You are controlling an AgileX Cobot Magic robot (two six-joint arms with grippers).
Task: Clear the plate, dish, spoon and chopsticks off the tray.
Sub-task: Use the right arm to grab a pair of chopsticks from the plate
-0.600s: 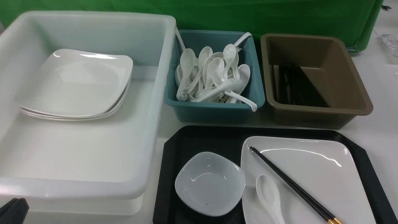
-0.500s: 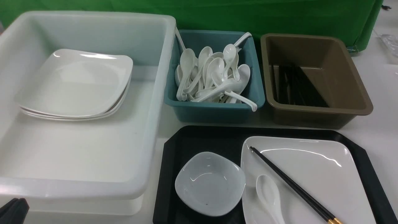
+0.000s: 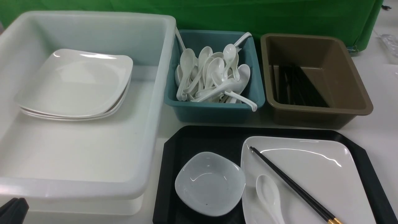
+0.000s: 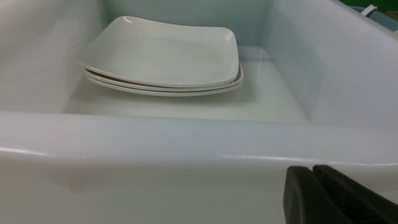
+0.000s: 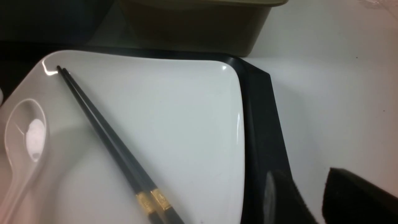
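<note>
At left gripper [image 4: 311, 169]: is closed, fingertips together, near white tub [image 3: 84, 188]. At right gripper [image 5: 306, 174]: stands open, fingertips apart, near the right rim of tray [image 3: 166, 174]. In tray, on bench [image 3: 381, 93]: carries dish [image 3: 210, 185] against the left edge of plate [image 3: 326, 180]. On plate: bears spoon [image 3: 269, 194] and, diagonally, chopsticks [image 3: 292, 183], both obstructing its surface. In white tub: contains stacked plates [image 3: 77, 84]. Beyond tray: stands teal tub [image 3: 214, 112] with white spoons [image 3: 214, 68], beside brown bin [image 3: 317, 116] with dark sticks [image 3: 298, 87].
</note>
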